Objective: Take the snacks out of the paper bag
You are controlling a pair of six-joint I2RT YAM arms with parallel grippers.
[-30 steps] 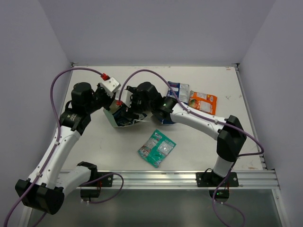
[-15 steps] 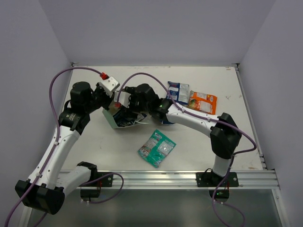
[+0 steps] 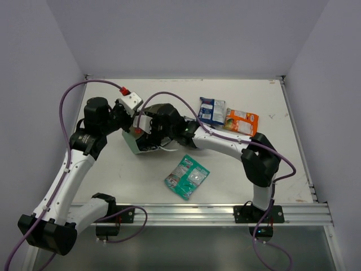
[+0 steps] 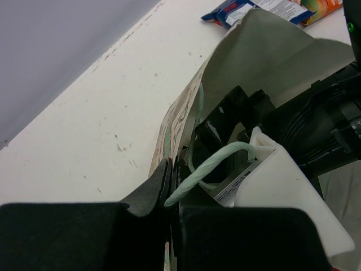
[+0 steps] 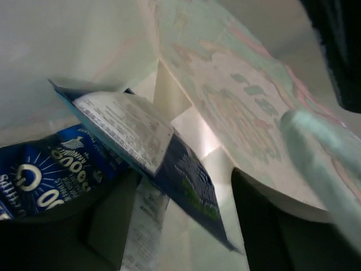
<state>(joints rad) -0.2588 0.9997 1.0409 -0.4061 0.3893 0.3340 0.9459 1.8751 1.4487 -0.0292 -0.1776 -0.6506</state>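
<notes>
The green paper bag (image 3: 135,143) stands on the table, mouth upward. My left gripper (image 3: 130,125) is shut on the bag's rim (image 4: 179,121), by a pale green loop handle (image 4: 214,162). My right gripper (image 3: 151,134) is inside the bag's mouth, open, its fingers (image 5: 265,226) apart. Two blue-and-white snack packets (image 5: 132,138) lie in the bag just ahead of them; one's lower edge hangs between the fingers. Outside lie a blue-and-white packet (image 3: 212,110), an orange packet (image 3: 241,121) and a teal-green packet (image 3: 186,176).
The right arm (image 3: 225,144) stretches across the table's middle from its base at the near right. Grey walls close in the table on the left, back and right. A metal rail (image 3: 197,213) runs along the near edge.
My right gripper has moved left, deeper into the bag's mouth, and the right arm has stretched further. The bag has shifted slightly left. The left gripper keeps its hold.
</notes>
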